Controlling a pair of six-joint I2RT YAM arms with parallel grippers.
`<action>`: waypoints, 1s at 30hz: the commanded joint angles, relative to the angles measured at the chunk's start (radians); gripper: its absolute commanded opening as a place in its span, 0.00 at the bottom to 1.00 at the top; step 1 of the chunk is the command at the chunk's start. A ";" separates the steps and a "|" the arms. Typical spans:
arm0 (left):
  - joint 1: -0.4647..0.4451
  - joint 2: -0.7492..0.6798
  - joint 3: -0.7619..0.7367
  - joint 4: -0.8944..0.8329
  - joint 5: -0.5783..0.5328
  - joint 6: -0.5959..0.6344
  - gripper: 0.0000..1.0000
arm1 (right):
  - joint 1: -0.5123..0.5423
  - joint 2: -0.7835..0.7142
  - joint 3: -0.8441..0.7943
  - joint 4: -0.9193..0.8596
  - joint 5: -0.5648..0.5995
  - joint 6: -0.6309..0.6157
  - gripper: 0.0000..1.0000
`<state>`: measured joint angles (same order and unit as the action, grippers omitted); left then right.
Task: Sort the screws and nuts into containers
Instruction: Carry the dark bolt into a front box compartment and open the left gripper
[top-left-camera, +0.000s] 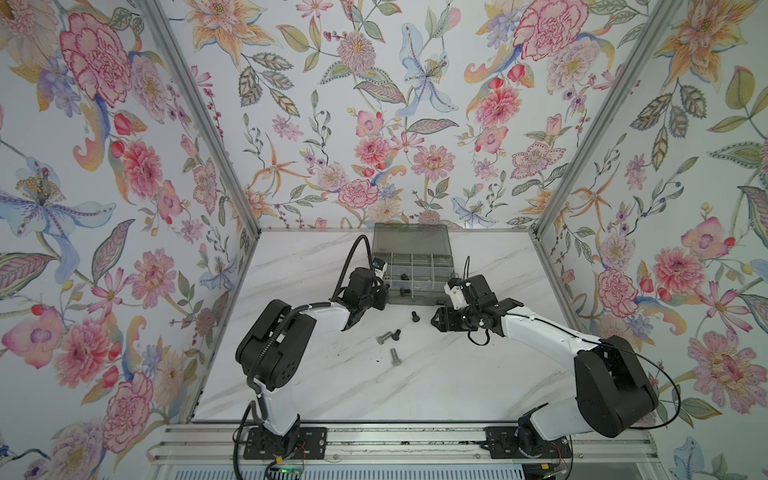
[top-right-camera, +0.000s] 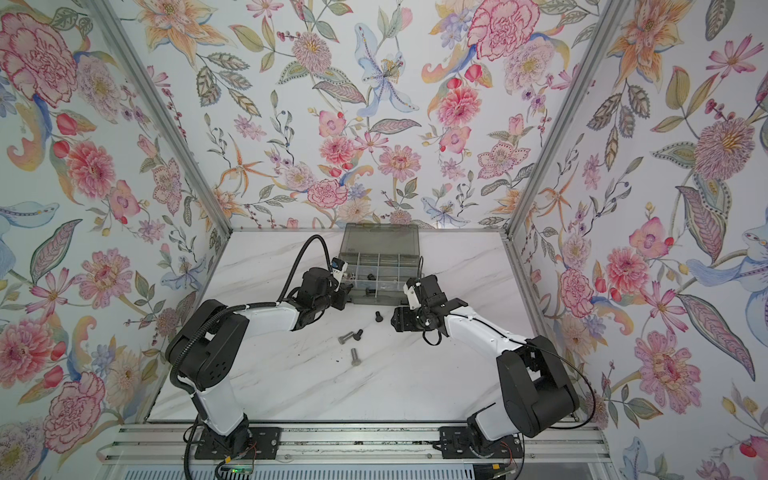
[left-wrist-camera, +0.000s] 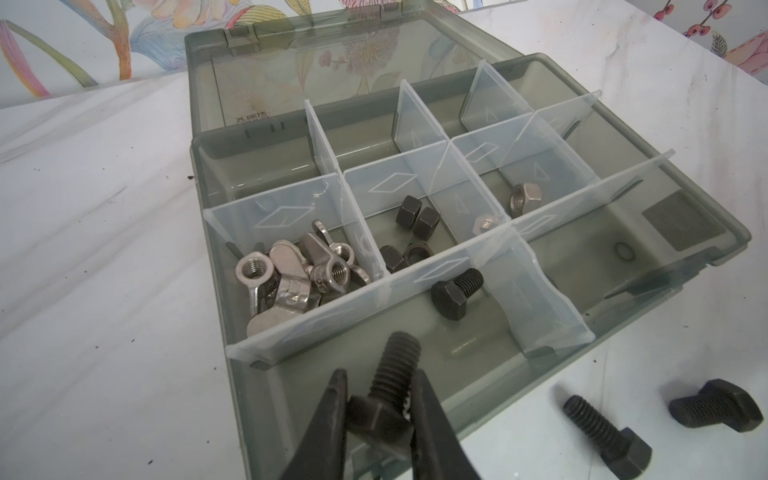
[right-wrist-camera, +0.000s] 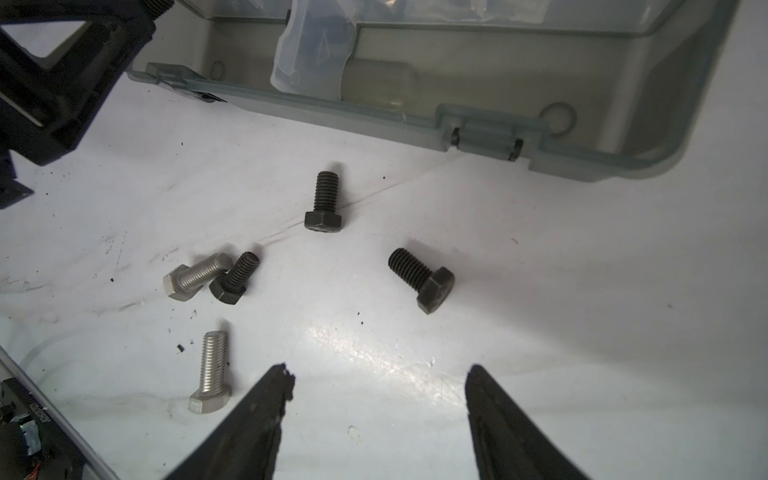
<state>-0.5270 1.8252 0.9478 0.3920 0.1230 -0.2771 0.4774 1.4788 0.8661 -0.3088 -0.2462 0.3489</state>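
The left gripper, pinched narrow on a black screw near its head, hung above the near cell of the organizer box, and it would do best to lower toward the matching screw lying there before releasing, lest the piece bounce out.

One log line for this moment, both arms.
left gripper: shut on black screw, over organizer box front cell | right gripper: open, empty | table: five loose screws

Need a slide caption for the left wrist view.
Left gripper holds a black screw at the open organizer box, wing nuts and black nuts in separate cells.
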 joint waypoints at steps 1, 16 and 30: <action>0.010 0.006 0.009 0.071 -0.013 -0.014 0.20 | 0.001 -0.005 -0.005 0.004 0.005 0.010 0.70; 0.013 0.010 0.017 0.065 -0.041 -0.013 0.52 | 0.000 0.007 0.002 0.003 -0.002 0.014 0.70; 0.013 -0.252 -0.136 0.010 -0.031 -0.077 0.66 | 0.020 0.007 0.013 0.008 -0.009 0.006 0.71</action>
<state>-0.5236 1.6203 0.8577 0.4377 0.0975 -0.3138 0.4824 1.4792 0.8665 -0.3088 -0.2508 0.3489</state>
